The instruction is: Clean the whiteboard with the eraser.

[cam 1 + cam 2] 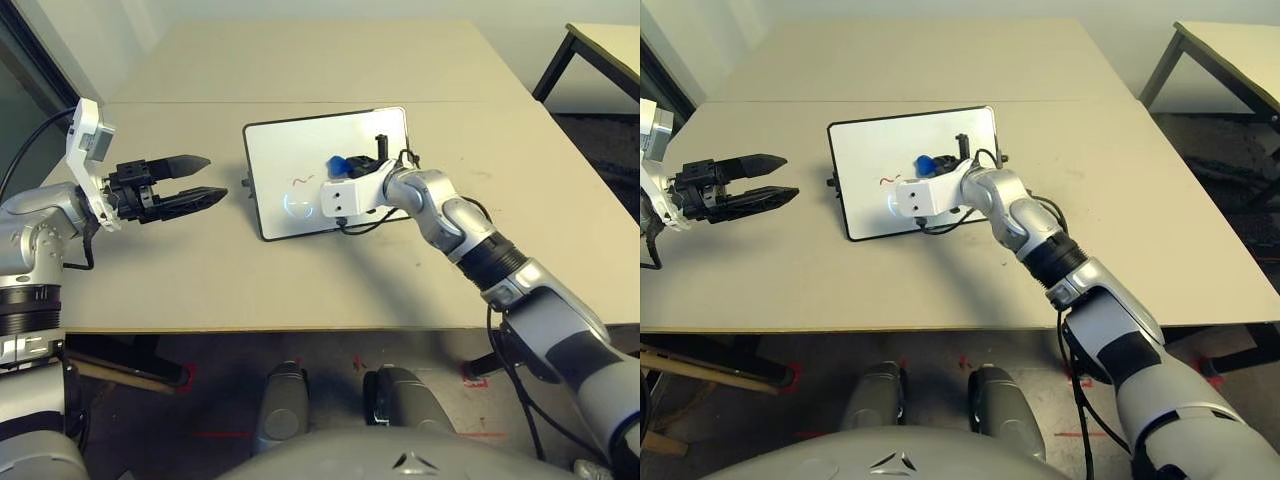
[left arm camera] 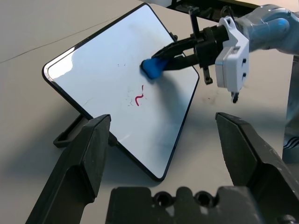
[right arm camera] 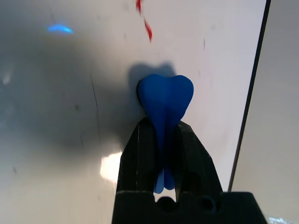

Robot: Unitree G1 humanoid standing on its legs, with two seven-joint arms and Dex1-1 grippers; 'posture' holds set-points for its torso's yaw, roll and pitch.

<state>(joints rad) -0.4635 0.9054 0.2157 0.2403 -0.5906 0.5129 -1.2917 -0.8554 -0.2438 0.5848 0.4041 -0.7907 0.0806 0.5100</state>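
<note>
Blue eraser in hand, red squiggle still to beat!

Here we are over the whiteboard (image 1: 290,150), which lies aslant on the table (image 1: 150,290); the right gripper (image 3: 161,126) has its fingers closed on the pinched waist of the eraser (image 3: 166,95), one pad on each side, the rounded end poking out towards the glossy surface; whether it actually touches, I cannot tell. And there's the target, the red mark (image 2: 139,96), near the eraser but apart from it; off to the side the left gripper (image 2: 161,126) waits with its fingers wide apart and nothing between them!

The play now, I judge, is the wipe itself; bring the eraser's face down flat, slide it across the red with light, even pressure, and overlap the strokes; too hard a push could skid the board or twist the block in its grip, too light a one could leave a smear.
</note>
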